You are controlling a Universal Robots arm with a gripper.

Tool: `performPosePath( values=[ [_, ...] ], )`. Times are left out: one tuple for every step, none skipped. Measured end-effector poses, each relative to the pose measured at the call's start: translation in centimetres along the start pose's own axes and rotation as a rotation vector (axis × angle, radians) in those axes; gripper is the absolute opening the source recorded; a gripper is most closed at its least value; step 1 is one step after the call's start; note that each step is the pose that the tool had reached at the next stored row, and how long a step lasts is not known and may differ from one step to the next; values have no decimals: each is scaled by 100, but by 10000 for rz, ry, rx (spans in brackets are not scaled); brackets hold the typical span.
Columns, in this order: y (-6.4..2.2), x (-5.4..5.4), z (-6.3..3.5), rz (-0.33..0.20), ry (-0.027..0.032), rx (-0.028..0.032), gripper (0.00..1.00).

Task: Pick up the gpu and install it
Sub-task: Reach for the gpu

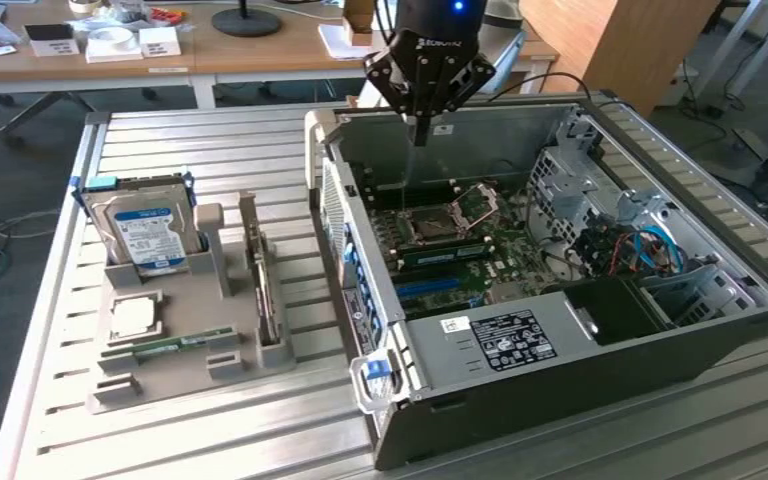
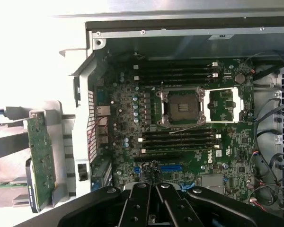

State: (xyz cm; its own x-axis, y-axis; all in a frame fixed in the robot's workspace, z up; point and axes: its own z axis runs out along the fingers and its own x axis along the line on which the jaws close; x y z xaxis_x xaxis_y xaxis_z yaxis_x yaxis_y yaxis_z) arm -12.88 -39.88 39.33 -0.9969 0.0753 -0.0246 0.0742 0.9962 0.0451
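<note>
Slatted metal table (image 1: pixel 224 150), open computer case (image 1: pixel 704 330) lying on its side over the half toward the exterior view's right, its far corner near the table's far edge. Grey parts tray (image 1: pixel 184 375) toward the table's edge on the exterior view's left. Arm comes down from above at the far side, wrist vertical, gripper (image 1: pixel 420 135) pointing straight down over the far end of the case opening, tips about level with the case's upper rim and clear of the motherboard (image 1: pixel 484 250) below. Fingers pressed together, nothing between them. From the wrist view the gripper (image 2: pixel 151 187) looks straight down onto the board; processor socket (image 2: pixel 182 108) lies open with memory slots either side. The gpu (image 1: pixel 264 295) stands on edge in an upright slot along the tray's side nearest the case, well apart from the gripper and untouched. In the wrist view the gpu (image 2: pixel 40 158) shows as a green board held in its grey holder just outside the case wall. Also on the tray: a hard drive (image 1: pixel 144 235) with a blue label, upright at the far end, and a narrow green memory stick (image 1: pixel 171 347) lying toward the near end.
</note>
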Motion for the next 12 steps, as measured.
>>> performPosePath(
  values=[
    [-1,16,0,0,-5,-1,11],
    [-3,34,-1,0,-9,-1,11],
    [-4,49,-1,-1,-12,-1,11],
    [-5,65,-2,-1,-14,-2,11],
    [-6,82,-2,-1,-16,-2,11],
    [-8,100,-3,-2,-18,-1,11],
    [-9,120,-3,-1,-18,-2,11],
    [-11,142,-4,0,-20,-2,11],
    [-12,165,-4,0,-21,-2,11],
    [-14,188,-5,0,-22,-2,11],
    [-16,210,-5,-1,-24,-2,11],
    [-17,233,-6,-1,-24,-2,11]
  ],
)
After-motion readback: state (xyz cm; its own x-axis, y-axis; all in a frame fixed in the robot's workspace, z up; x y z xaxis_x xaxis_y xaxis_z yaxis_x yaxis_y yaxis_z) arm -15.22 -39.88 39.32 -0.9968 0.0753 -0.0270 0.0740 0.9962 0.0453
